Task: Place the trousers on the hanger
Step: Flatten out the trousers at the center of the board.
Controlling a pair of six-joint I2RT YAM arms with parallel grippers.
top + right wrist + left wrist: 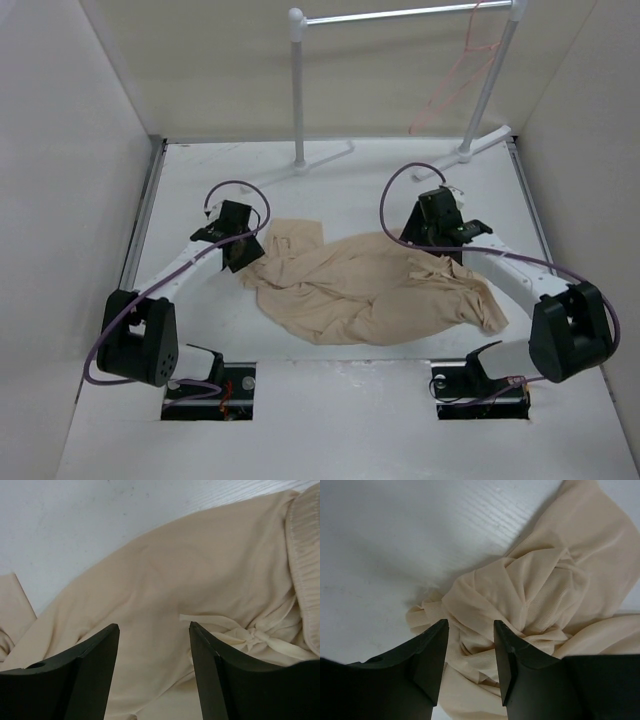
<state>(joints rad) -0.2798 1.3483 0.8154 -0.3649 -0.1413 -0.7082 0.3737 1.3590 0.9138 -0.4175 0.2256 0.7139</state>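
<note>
left gripper (470,626): half-spread over a trousers (370,290) wad, grip? can't tell
right gripper (154,626): spread wide above the drawstring (255,635)
hanger (469,40): 1 o'clock, hanging on rack (400,17)

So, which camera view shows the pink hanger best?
The top external view: the hanger hangs from the rack bar at the far right. The two wrist views show none of it.

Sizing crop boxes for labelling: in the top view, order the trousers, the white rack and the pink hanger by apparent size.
1. trousers and white rack: similar spread, and the rack stands farther back, so unranked.
2. hanger: clearly smallest.
</note>
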